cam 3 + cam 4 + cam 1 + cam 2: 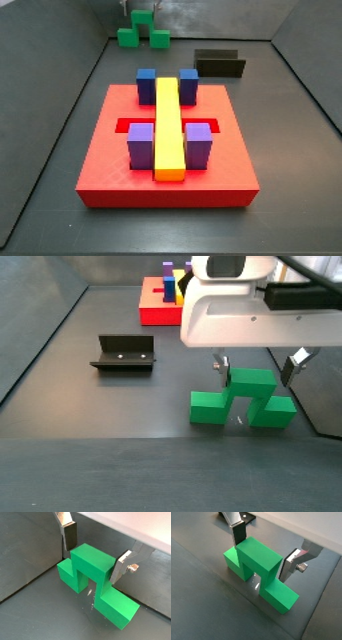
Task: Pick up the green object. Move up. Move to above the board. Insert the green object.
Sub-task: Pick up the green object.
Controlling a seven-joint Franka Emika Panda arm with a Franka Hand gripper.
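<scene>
The green object sits on the dark floor, with its tall middle cube right between the two fingers of the pincer. In both wrist views one silver finger stands by one side of the middle cube and another finger by the opposite side. They look very close to it, but they do not squeeze it. The two low cubes stick out past the fingers.

In a side view the green object is small and far away, and the pincer there is cut off. In a side view the white arm hides the top of the pincer.

The board lies well apart from the green object. The fixture stands on the floor between them.
</scene>
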